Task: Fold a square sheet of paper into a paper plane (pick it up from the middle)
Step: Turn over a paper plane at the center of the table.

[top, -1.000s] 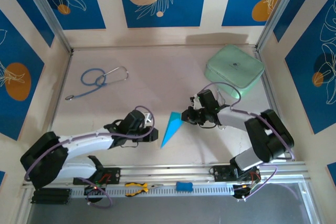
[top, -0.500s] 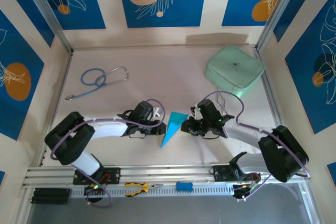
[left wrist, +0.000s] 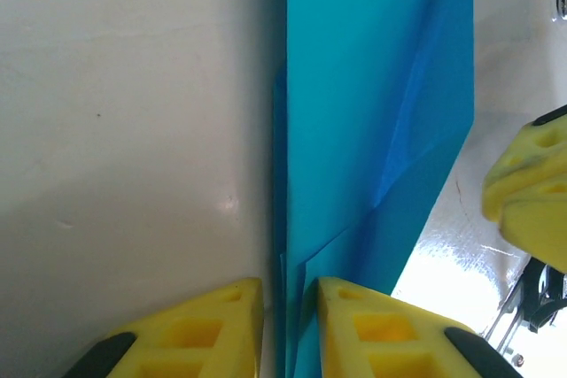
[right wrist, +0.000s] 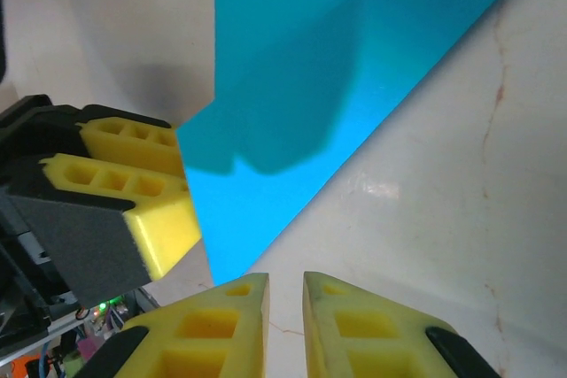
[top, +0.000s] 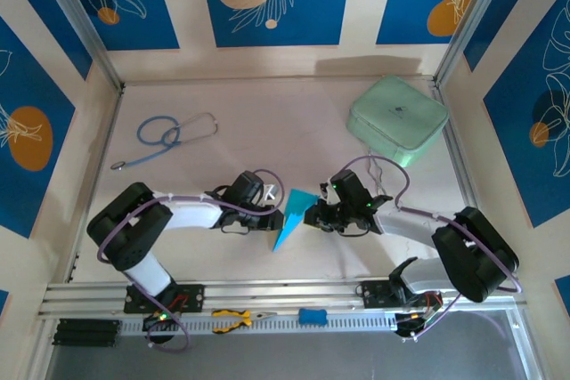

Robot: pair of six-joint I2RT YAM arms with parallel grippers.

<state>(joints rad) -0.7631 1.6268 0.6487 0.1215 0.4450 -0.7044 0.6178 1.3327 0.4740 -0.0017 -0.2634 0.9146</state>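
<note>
The cyan-blue paper plane (top: 291, 213) lies at the table's middle front, a slim folded wedge with its point toward the arms. My left gripper (top: 273, 217) is at its left edge. In the left wrist view the paper's (left wrist: 372, 86) folded layers run between the two yellow fingers, and the left gripper (left wrist: 291, 307) is still part open around them. My right gripper (top: 310, 215) sits at the plane's right edge. In the right wrist view the right gripper (right wrist: 286, 307) holds nothing, with bare table in the slit between its fingers and the paper (right wrist: 301, 86) just ahead.
A mint-green case (top: 397, 119) lies at the back right and a blue-tubed stethoscope (top: 169, 135) at the back left. Yellow pliers (top: 233, 317) and a small blue block (top: 312, 316) rest on the front rail.
My left gripper has reached right to the plane's left edge and taken the fold between its fingers. The right gripper has edged toward the front, close to the plane's right side.
</note>
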